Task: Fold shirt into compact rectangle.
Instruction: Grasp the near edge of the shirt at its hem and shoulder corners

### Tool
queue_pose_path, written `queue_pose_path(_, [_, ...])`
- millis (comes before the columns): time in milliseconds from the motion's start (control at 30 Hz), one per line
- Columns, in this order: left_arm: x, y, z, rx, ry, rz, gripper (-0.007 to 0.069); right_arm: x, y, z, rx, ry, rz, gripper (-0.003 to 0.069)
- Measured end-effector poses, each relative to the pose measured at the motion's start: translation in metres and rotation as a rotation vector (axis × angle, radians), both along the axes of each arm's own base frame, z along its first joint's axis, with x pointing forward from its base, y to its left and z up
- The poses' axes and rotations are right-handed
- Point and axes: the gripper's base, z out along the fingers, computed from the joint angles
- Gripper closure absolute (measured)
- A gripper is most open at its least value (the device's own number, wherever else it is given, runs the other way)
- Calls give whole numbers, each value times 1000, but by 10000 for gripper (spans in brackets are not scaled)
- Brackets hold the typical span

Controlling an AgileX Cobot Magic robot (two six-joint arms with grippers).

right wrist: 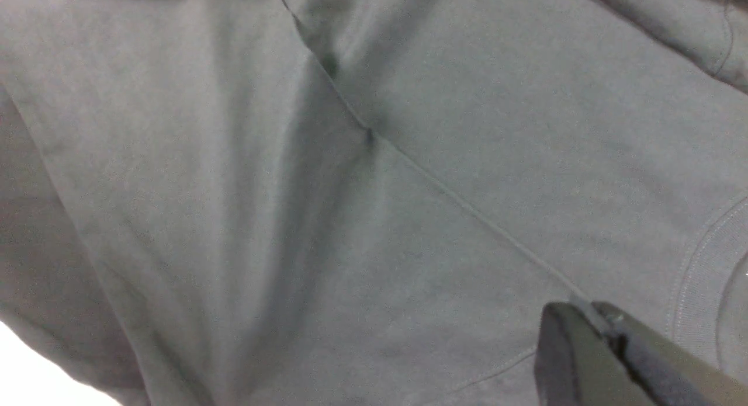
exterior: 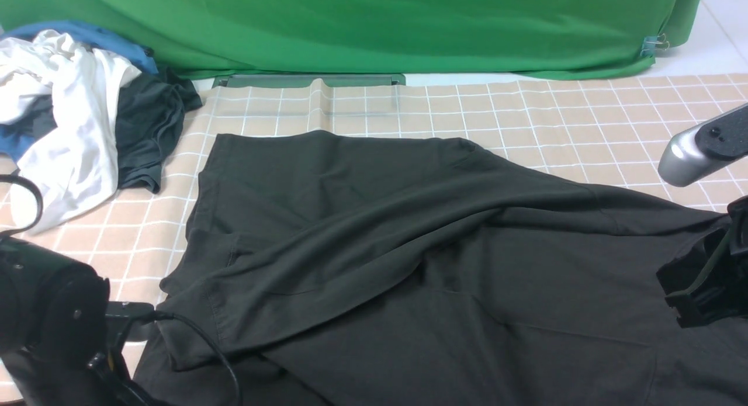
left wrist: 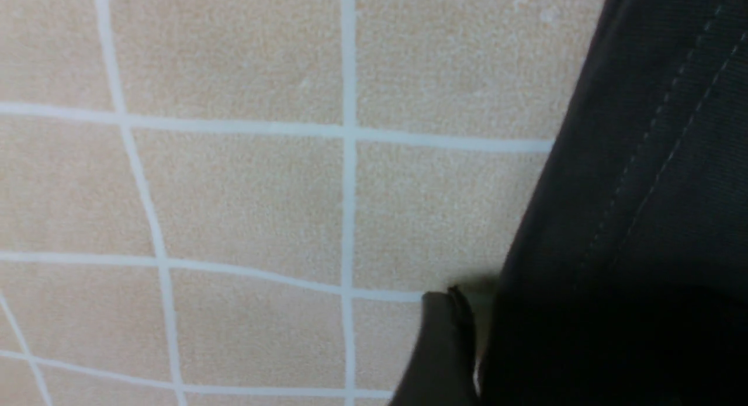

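Right end effector [right wrist: 587, 313], jaws together, hovers empty above the shirt [right wrist: 292, 190].

Bare checked cloth [exterior: 526, 102] beyond the shirt [exterior: 374, 248]; clothes heap [exterior: 76, 114] far left

No text, label, brand, number or sign can be read in any of the views. The shirt [exterior: 409, 248], spread across the centre and lower part of the front view, is shown as plain dark cloth with stitched seams only.
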Motion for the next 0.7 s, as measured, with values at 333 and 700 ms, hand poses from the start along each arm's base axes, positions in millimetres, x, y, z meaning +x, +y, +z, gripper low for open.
queue_pose_path(333, [1, -2, 1, -16, 5, 18, 603, -3, -1, -2, -49, 24, 67, 624])
queue_pose_path(700, [-28, 6, 51, -55, -118, 41, 606, -15, 6, -29, -116, 296, 224, 616])
